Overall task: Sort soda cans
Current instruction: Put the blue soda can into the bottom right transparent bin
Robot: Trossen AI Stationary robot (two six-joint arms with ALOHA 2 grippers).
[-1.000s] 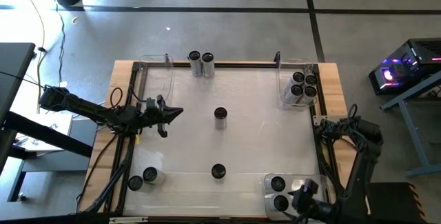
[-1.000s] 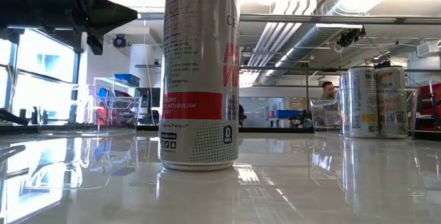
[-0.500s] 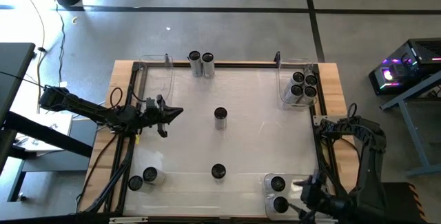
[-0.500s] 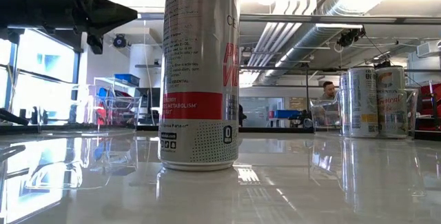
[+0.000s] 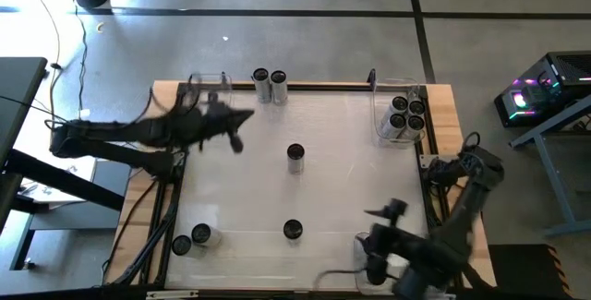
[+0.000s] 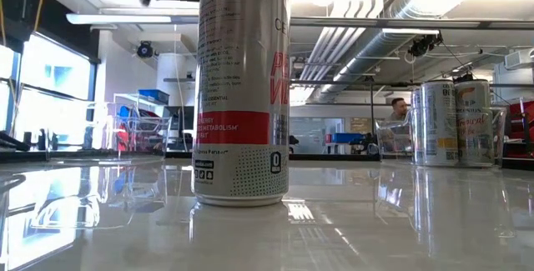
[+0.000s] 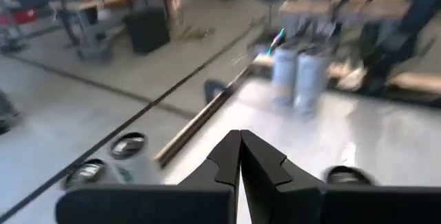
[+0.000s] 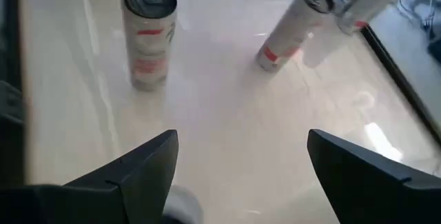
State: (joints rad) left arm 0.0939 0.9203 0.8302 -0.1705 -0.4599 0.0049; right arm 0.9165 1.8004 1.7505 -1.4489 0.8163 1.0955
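The soda cans are silvery-grey with dark tops. One stands mid-table (image 5: 295,155). Another, filling the low view (image 6: 242,87), stands nearer (image 5: 292,231), two at the far edge (image 5: 270,82), two by the near left corner (image 5: 191,239). Several fill the far right clear bin (image 5: 406,115); others sit in the near right bin (image 5: 374,268). My left gripper (image 5: 235,126) hovers shut near the far left, facing the far-edge pair (image 7: 296,72). My right gripper (image 8: 238,155) is open above the near right bin, facing two cans (image 8: 148,34).
A clear bin (image 5: 211,97) sits at the far left corner. A dark frame rail (image 5: 323,88) borders the table's far edge. Open tabletop lies between the middle cans and the right bins. A person (image 6: 398,108) sits in the room beyond.
My left gripper has risen and swung toward the far edge and a little to the right, staying shut. My right arm has swung up from the near right corner, carrying its gripper toward the table's middle over the near right bin. No can has moved.
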